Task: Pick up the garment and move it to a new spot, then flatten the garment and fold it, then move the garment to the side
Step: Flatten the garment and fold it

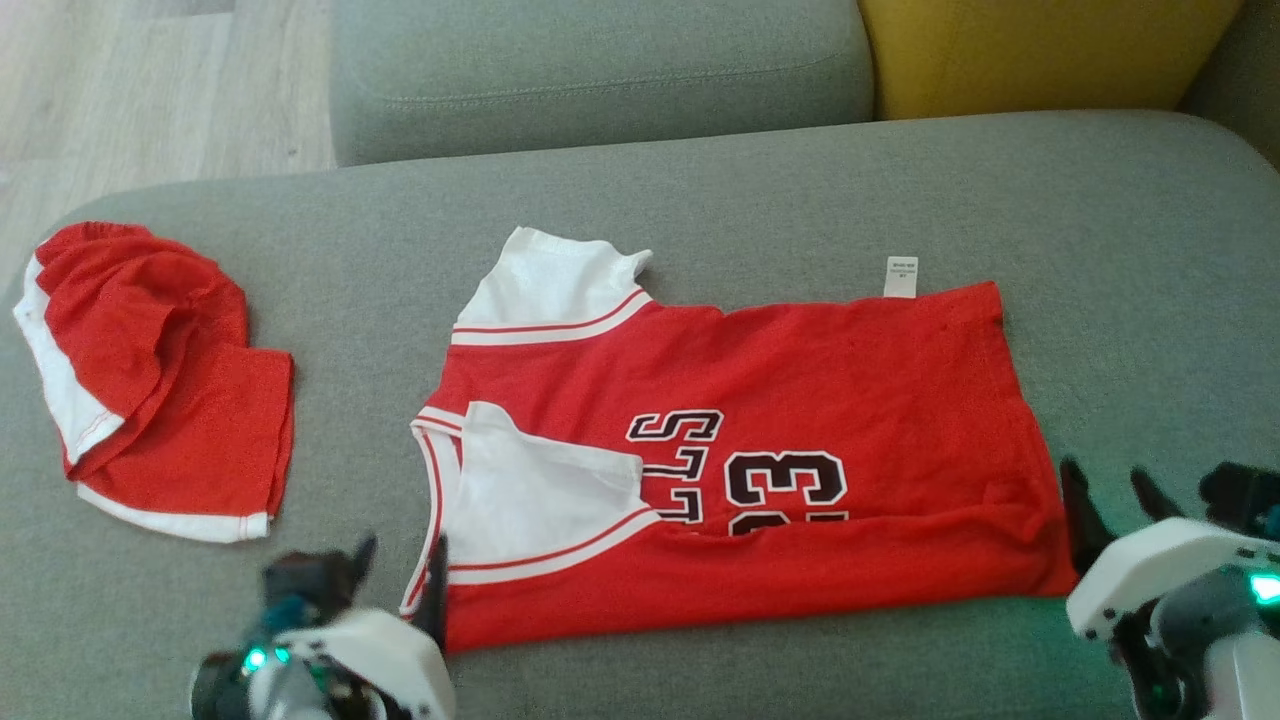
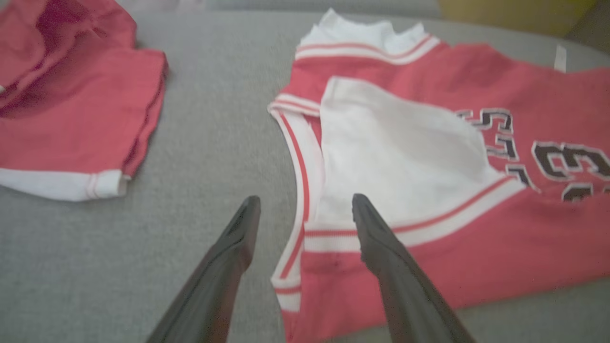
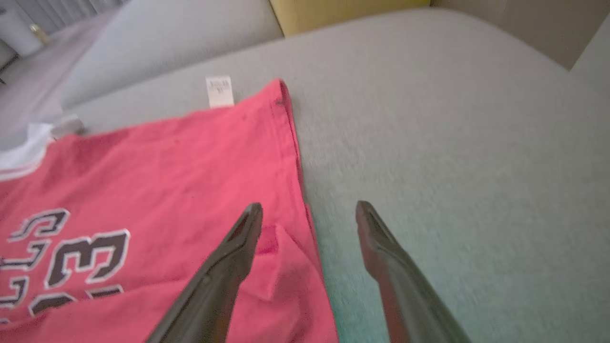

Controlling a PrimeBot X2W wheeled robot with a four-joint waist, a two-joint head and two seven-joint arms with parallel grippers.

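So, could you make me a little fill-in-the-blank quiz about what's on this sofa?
The red basketball jersey with white sleeves lies on a ____ fabric sofa seat.
The crumpled red shorts with white trim lie on the robot's ____ side of the jersey.
The left gripper and right gripper both have jaws standing ____.
Missing words: grey; left; open.

Looks like a home living room: grey upholstered sofa (image 1: pixel 700 190), yellow cushion (image 1: pixel 1040 50) at its far right corner, pale wood-plank floor (image 1: pixel 150 90) past its left edge.
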